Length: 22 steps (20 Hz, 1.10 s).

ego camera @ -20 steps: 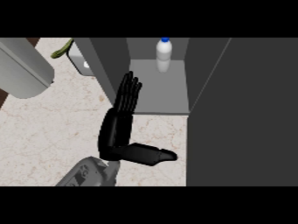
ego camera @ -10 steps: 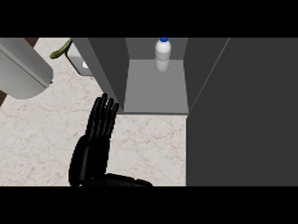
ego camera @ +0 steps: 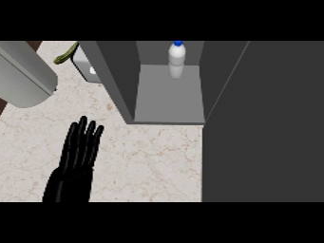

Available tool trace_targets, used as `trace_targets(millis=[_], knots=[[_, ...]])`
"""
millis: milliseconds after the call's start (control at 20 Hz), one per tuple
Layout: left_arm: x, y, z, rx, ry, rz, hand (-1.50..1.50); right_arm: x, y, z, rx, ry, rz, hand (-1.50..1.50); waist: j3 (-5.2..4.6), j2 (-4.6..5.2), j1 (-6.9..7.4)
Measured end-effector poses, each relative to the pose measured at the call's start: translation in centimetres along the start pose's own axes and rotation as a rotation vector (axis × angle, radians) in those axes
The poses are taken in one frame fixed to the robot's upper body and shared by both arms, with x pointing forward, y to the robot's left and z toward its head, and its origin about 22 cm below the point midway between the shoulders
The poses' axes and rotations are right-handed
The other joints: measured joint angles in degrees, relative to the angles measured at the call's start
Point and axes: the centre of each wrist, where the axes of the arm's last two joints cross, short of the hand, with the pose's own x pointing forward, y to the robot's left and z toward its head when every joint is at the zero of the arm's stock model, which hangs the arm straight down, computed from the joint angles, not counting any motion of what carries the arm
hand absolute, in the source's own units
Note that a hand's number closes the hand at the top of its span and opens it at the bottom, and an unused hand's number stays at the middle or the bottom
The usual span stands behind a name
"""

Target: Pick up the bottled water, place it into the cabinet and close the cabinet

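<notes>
Over counter (ego camera: 150, 161): L hand (ego camera: 71, 176) fingers (ego camera: 84, 138) straight, empty.

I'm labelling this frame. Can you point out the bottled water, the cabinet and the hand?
bottled water (ego camera: 177, 61): head view, middle of the bottle's body.
cabinet (ego camera: 170, 98): head view, bare inner floor.
left hand (ego camera: 77, 163): head view, back of the hand.

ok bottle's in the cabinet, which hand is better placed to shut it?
Right, probably, though the left hand is the only one in view, fingers straight, over the counter left of the open cabinet. The right hand doesn't show. The dark panel, seemingly the door, is on the far side from the left hand.
</notes>
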Motion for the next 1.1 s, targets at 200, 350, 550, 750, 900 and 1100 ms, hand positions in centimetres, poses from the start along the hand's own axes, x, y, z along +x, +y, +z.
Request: trace_targets(millis=[200, 350, 550, 750, 900, 1100], knots=[[0.7, 0.9, 0.8, 0.026, -0.007, 0.001, -1.5, -0.1, 1.1, -1.8, 0.028, -0.007, 0.005, 1.5, -0.06, -0.17, -0.18], [1.3, 1.8, 1.6, 0.033, -0.006, 0.001, -1.5, 0.3, 1.4, -3.1, 0.043, -0.006, 0.062, 1.5, -0.12, -0.26, 0.25], [1.8, 3.1, 2.1, 0.045, -0.007, -0.006, -1.5, 1.5, 2.2, -4.6, 0.065, 0.03, 0.194, 1.5, -0.18, -0.31, 0.43], [2.3, 4.0, 2.6, 0.051, -0.005, 0.0, -1.5, 2.3, 2.5, -6.1, 0.082, 0.035, 0.261, 1.5, -0.2, -0.36, 0.72], [2.8, 4.9, 2.8, 0.052, -0.008, 0.001, -1.5, 2.9, 2.8, -7.5, 0.119, 0.01, 0.306, 1.5, -0.29, -0.31, 1.08], [3.2, 5.6, 3.1, 0.049, -0.012, 0.006, -1.5, 3.4, 3.4, -9.1, 0.185, 0.013, 0.364, 1.5, -0.34, -0.24, 1.27]])
